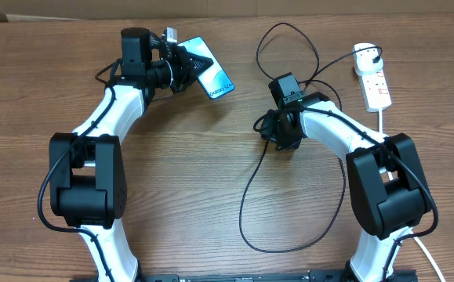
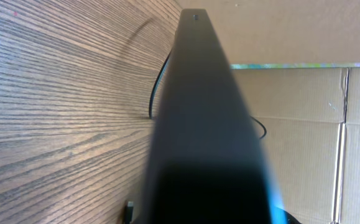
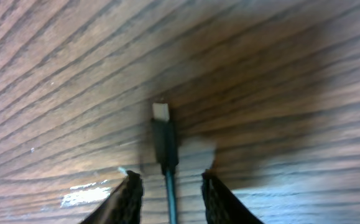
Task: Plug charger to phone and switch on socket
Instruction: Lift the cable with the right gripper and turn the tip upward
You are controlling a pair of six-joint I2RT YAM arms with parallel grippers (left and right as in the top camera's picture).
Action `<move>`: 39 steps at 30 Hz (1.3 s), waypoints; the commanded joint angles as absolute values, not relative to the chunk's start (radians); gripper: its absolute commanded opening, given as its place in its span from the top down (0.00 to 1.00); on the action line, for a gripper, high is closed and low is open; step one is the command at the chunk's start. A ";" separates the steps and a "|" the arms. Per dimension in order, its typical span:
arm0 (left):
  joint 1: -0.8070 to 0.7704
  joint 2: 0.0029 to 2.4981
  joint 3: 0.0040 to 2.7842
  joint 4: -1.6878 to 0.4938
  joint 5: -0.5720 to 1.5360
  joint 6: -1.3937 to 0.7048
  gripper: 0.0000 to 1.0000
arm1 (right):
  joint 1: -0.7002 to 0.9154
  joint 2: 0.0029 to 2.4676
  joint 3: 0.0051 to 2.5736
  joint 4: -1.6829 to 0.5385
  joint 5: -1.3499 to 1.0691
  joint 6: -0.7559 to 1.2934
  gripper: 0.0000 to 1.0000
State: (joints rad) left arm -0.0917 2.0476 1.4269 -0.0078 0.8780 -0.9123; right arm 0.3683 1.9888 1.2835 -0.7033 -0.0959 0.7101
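My left gripper (image 1: 189, 67) is shut on the phone (image 1: 213, 77) at the back left, holding it tilted above the table with its blue screen showing. In the left wrist view the phone's dark edge (image 2: 198, 124) fills the middle. The charger cable (image 1: 246, 196) runs in loops from its adapter (image 1: 365, 53), plugged into the white socket (image 1: 376, 84) at the back right. My right gripper (image 3: 170, 177) hangs low over the table, open, with the cable between its fingers (image 3: 130, 193) and a gap on each side. The connector tip (image 3: 161, 112) lies on the wood just ahead of them.
Cardboard boxes (image 2: 304, 124) stand behind the table's far edge. The socket's thick white cord (image 1: 383, 125) runs forward along the right side. A wide loop of the black cable (image 1: 289, 243) lies on the front middle of the wood table (image 1: 179, 180).
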 commanded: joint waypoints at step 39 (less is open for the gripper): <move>-0.064 2.040 1.443 0.004 0.910 -0.898 0.96 | 0.373 2.106 1.270 -0.753 0.028 0.698 0.96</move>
